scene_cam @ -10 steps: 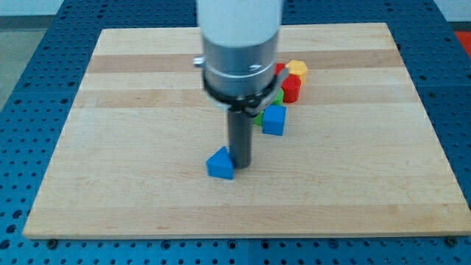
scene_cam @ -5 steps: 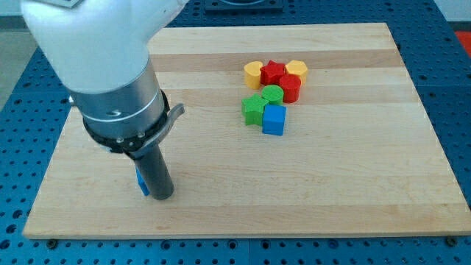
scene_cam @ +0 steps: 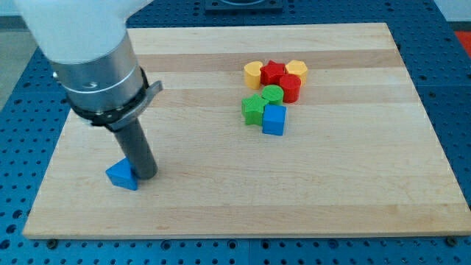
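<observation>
My tip [scene_cam: 145,176] rests on the wooden board [scene_cam: 243,191] near the view's lower left. It touches the right side of a blue triangular block [scene_cam: 121,175]. Far off, toward the view's upper right, sits a cluster: a yellow block [scene_cam: 253,73], a red star block [scene_cam: 274,71], a yellow hexagonal block [scene_cam: 296,70], a red cylinder [scene_cam: 291,87], a green cylinder [scene_cam: 272,94], a green star-like block [scene_cam: 254,109] and a blue cube [scene_cam: 274,119].
The board lies on a blue perforated table [scene_cam: 456,88]. The arm's wide grey and white body [scene_cam: 92,51] covers the board's upper left part.
The tip has slid from the board's middle to the lower left, and the blue triangular block has moved left with it. The cluster has stayed put.
</observation>
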You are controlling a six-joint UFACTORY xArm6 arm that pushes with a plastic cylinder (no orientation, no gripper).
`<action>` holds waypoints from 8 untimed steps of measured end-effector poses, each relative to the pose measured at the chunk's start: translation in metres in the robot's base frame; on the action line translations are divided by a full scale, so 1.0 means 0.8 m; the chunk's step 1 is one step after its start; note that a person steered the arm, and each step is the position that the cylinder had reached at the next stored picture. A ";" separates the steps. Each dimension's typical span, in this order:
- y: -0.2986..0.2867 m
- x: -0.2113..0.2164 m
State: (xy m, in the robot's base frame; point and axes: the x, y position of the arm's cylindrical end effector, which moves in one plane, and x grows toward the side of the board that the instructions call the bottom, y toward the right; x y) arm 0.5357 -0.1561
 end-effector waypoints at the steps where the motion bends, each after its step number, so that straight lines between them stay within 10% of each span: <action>1: -0.021 0.000; 4: -0.009 0.004; 8: 0.336 -0.057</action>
